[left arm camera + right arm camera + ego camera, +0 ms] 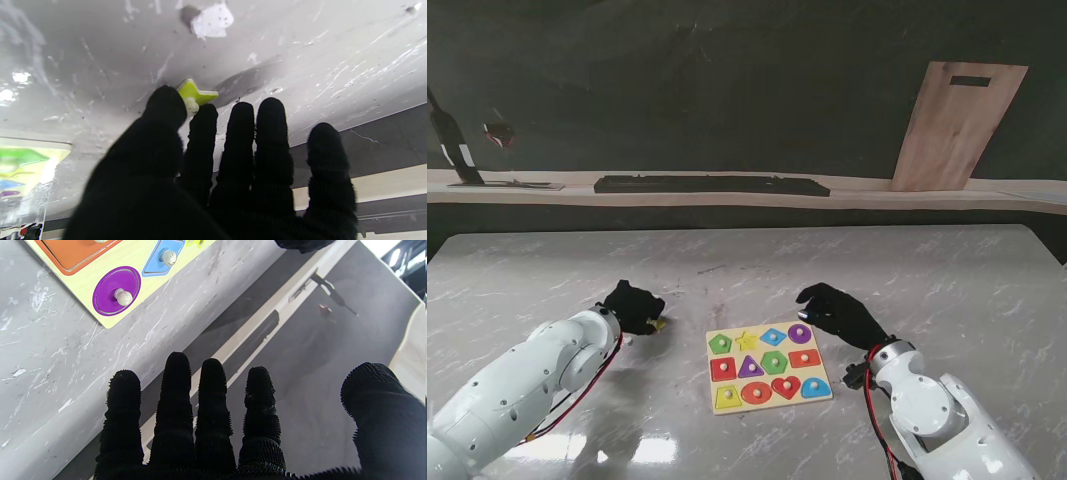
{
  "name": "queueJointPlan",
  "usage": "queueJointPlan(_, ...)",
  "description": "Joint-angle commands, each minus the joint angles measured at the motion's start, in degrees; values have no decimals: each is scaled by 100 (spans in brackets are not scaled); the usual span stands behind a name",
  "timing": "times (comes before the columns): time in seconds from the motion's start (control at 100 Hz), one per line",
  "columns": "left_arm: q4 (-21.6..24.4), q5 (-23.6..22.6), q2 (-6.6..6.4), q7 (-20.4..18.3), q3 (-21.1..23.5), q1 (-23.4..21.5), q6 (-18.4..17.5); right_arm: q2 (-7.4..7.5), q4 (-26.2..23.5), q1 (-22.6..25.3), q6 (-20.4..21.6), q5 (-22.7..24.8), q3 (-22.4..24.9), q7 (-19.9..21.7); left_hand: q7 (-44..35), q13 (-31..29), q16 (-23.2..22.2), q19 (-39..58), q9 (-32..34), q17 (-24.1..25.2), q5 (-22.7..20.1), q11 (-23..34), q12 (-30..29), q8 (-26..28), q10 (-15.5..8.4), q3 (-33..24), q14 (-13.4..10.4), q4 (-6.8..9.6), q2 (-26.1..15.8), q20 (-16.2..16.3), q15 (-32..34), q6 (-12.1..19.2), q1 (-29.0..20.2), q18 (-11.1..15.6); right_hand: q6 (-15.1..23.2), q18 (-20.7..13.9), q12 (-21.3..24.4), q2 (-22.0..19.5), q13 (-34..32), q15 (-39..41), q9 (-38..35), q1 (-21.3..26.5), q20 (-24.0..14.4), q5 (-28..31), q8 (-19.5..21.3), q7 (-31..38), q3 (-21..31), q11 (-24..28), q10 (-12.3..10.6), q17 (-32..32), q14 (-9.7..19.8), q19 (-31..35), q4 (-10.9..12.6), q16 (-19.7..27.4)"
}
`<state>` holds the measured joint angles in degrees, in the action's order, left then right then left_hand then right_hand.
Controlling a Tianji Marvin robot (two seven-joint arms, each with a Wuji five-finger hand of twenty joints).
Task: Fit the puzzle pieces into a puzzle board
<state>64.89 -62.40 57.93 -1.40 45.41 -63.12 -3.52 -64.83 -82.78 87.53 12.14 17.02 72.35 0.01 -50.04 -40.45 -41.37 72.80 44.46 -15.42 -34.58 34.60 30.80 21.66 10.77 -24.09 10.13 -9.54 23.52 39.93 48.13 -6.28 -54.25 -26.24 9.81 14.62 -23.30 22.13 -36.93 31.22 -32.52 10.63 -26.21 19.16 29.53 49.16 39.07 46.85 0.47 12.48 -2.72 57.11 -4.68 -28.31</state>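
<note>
Puzzle board [768, 398] sits nearest me, pale wood with bright knobbed shapes, only its star slot bare. Right hand [835, 312] hovers just right of it, fingers spread, holding nothing. Left hand [631, 305] pinches the yellow-green star piece [194, 93] against the marble table [947, 280].

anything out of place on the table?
One yellow star piece is off the puzzle board, on the marble to its left, pinched at its peg by the left robot hand. The board's star slot looks unfilled. The right robot hand is open.
</note>
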Motion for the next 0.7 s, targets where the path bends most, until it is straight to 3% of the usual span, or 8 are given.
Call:
queueJointPlan(0.0, -16, 32, 23, -19, -11, 8, -4, -15, -7, 30, -8, 13, -27, 8, 8, -3, 57, 69, 34, 103, -158, 85, -56, -72, 116, 427, 200, -75, -202, -15, 53, 73, -363, 459, 30, 44, -47, -129, -86, 79, -97, 43, -64, 94, -77, -58, -167, 98, -104, -28, 12, 128, 203, -31)
queueJointPlan(0.26, -67, 63, 30, 12, -74, 48, 16, -16, -8, 33, -7, 15, -26, 4, -124, -142, 40, 127, 247, 18, -297, 206, 18, -20, 72, 375, 186, -48, -151, 8, 136, 107, -544, 452, 24, 49, -48, -128, -88, 82, -98, 46, -64, 90, -78, -62, -169, 98, -107, -31, 17, 127, 204, -32)
queueJointPlan(0.3, -78, 73, 31, 11, -94, 58, 28, -16, -9, 33, -8, 16, -26, 3, -225, -197, 64, 144, 355, -13, -331, 143, 287, -57, 46, 244, 166, -68, -111, 15, 184, 137, -516, 460, 33, 49, -48, -127, -85, 80, -98, 46, -64, 91, -78, -61, -169, 98, -108, -31, 12, 127, 204, -31)
queueJointPlan(0.69, -173, 172, 51, 53, -234, 140, 57, -16, -14, 39, -8, 22, -17, -2, -613, -433, 117, 238, 803, -184, -494, 143, 638, -25, 2, -175, 118, -111, -24, 42, 357, 179, -504, 474, 37, 47, -48, -125, -86, 81, -100, 41, -64, 93, -78, -62, -171, 100, -103, -29, 19, 129, 203, -31)
